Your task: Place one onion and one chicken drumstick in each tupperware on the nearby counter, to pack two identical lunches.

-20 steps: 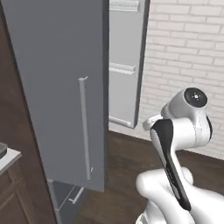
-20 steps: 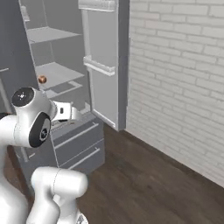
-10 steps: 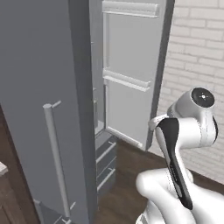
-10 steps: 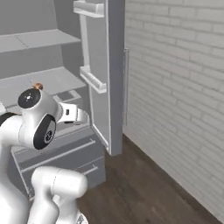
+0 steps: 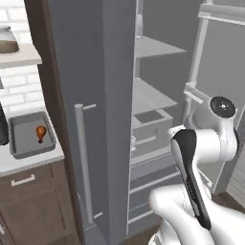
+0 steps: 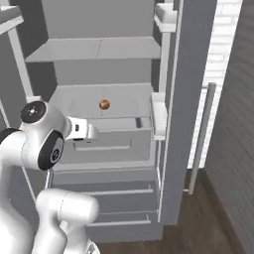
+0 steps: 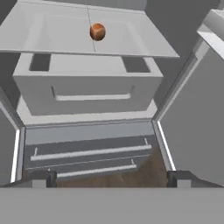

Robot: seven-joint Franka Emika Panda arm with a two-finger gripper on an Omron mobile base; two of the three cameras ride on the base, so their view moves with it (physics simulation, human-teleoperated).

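A: How is the claw (image 7: 112, 178) at this moment?

B: Its two finger tips (image 7: 40, 178) stand spread wide, with nothing between them. It points into the open fridge (image 6: 99, 64), toward the grey drawer (image 7: 87, 89).

A: What changed in the last second?

B: The base turned. Before, the cameras saw the closed side and a brick wall; now the inside of the fridge faces the arm. I think this means the robot is lining up to fetch the next food item.

A: Which one?

B: I see one onion (image 7: 97, 31) (small, round, orange-brown) lying on the middle shelf (image 7: 52, 39), above the drawer, well apart from the claw.

A: And the tupperware?

B: One tupperware (image 5: 28, 143) is on the counter (image 5: 24, 162), left of the fridge door (image 5: 91, 95). One chicken drumstick (image 5: 41, 133) lies inside it. No onion is there, so this lunch looks half packed. A second tray I cannot count from here.
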